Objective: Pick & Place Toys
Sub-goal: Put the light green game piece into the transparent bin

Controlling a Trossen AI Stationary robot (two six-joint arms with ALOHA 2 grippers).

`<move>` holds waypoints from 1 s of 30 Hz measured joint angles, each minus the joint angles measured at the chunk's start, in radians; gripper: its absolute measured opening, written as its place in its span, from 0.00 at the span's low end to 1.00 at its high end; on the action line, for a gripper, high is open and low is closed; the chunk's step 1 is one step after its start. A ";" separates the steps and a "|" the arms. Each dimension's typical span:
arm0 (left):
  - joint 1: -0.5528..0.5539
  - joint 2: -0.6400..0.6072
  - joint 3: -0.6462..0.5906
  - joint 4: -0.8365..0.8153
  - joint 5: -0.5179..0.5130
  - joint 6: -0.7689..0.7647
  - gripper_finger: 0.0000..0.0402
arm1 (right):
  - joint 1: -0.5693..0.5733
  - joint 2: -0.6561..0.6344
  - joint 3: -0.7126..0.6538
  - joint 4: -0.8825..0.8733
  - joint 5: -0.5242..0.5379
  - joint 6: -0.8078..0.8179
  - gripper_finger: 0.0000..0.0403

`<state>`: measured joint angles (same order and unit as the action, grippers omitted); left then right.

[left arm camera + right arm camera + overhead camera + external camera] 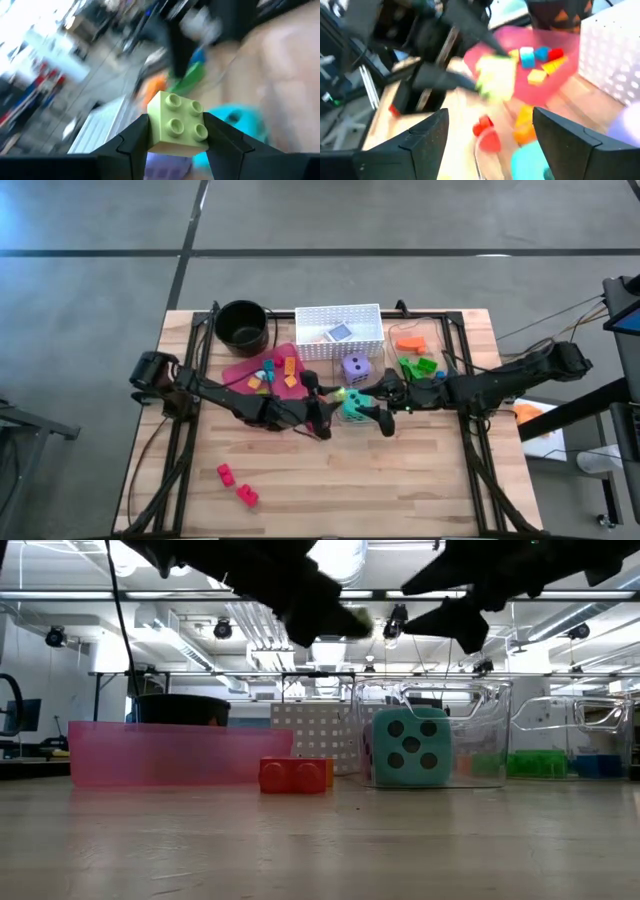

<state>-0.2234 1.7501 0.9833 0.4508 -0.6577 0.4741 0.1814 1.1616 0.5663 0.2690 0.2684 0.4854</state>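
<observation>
A light green brick (176, 122) sits pinched between the two fingers of the left gripper (175, 137), held up above the table (400, 490). The teal die (356, 406) sits in a clear plastic bin just beside that gripper, between it and the right gripper (487, 137) — whose fingers are spread wide around nothing. Beyond the left gripper lies the pink tray (240, 368) with small bricks (289, 365); the purple die (355, 366) is near the white basket (338, 316).
</observation>
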 joint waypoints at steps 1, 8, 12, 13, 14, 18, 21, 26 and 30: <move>0.001 -0.006 0.000 -0.038 -0.037 -0.028 0.39 | 0.000 -0.011 0.000 -0.029 0.000 0.000 0.72; 0.028 -0.094 -0.002 -0.402 -0.169 -0.332 0.42 | 0.001 -0.025 0.000 -0.175 -0.002 0.000 0.73; 0.085 -0.155 -0.009 -0.654 -0.168 -0.622 0.42 | 0.001 -0.004 0.000 -0.192 -0.003 0.000 0.73; 0.106 -0.168 -0.009 -0.718 -0.150 -0.706 0.42 | 0.001 0.000 0.000 -0.192 -0.003 -0.003 0.73; 0.131 -0.179 -0.012 -0.775 -0.122 -0.778 0.42 | 0.001 0.003 0.000 -0.190 -0.004 -0.013 0.73; 0.237 -0.192 -0.060 -0.874 0.041 -0.899 0.43 | 0.001 0.019 0.000 -0.186 -0.004 -0.063 0.73; 0.294 -0.192 -0.101 -0.860 0.146 -0.905 0.43 | 0.001 0.019 0.000 -0.190 -0.006 -0.067 0.73; 0.350 -0.193 -0.135 -0.860 0.201 -0.924 0.43 | 0.001 0.019 0.000 -0.191 -0.008 -0.067 0.73; 0.372 -0.193 -0.140 -0.877 0.257 -0.917 0.44 | 0.001 0.019 0.000 -0.191 -0.008 -0.067 0.73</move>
<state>0.1482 1.5566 0.8429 -0.4266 -0.4007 -0.4424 0.1827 1.1809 0.5663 0.0784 0.2600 0.4187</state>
